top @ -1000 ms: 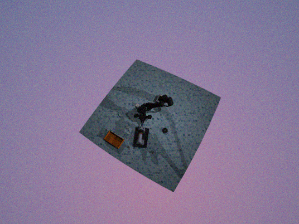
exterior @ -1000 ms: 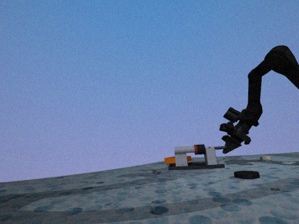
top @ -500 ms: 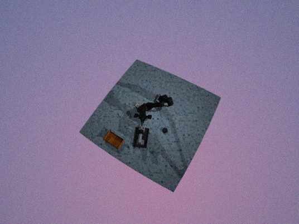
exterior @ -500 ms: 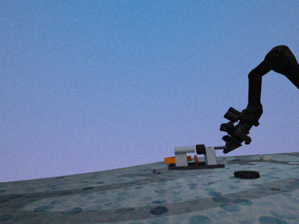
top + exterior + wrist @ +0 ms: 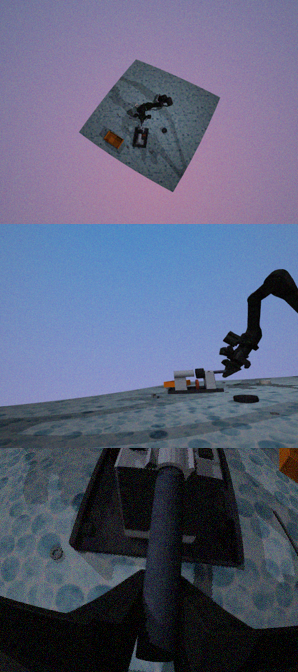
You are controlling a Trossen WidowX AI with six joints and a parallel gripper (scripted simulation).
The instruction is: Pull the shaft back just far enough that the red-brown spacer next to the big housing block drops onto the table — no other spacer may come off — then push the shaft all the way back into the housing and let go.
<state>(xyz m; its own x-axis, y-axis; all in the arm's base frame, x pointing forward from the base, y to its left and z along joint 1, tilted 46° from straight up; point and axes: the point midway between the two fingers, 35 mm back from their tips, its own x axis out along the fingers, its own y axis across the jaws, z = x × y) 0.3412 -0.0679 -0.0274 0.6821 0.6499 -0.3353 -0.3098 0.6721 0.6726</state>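
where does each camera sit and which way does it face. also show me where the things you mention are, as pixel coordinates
Top: high overhead, facing down at the whole table (image 5: 192,111); the arm (image 5: 148,106) (image 5: 253,313) shows, reaching to the housing (image 5: 134,139) (image 5: 180,383) (image 5: 135,503).
Exterior: low, just above the table, facing the housing from the side; the arm comes in from the right, its hand (image 5: 141,125) (image 5: 224,374) (image 5: 158,579) at the shaft (image 5: 218,371) (image 5: 165,533).
Wrist: on the arm near the hand, facing along the shaft toward the housing; only the dark fingers show.
Shared: exterior and wrist both show the shaft in the hand.
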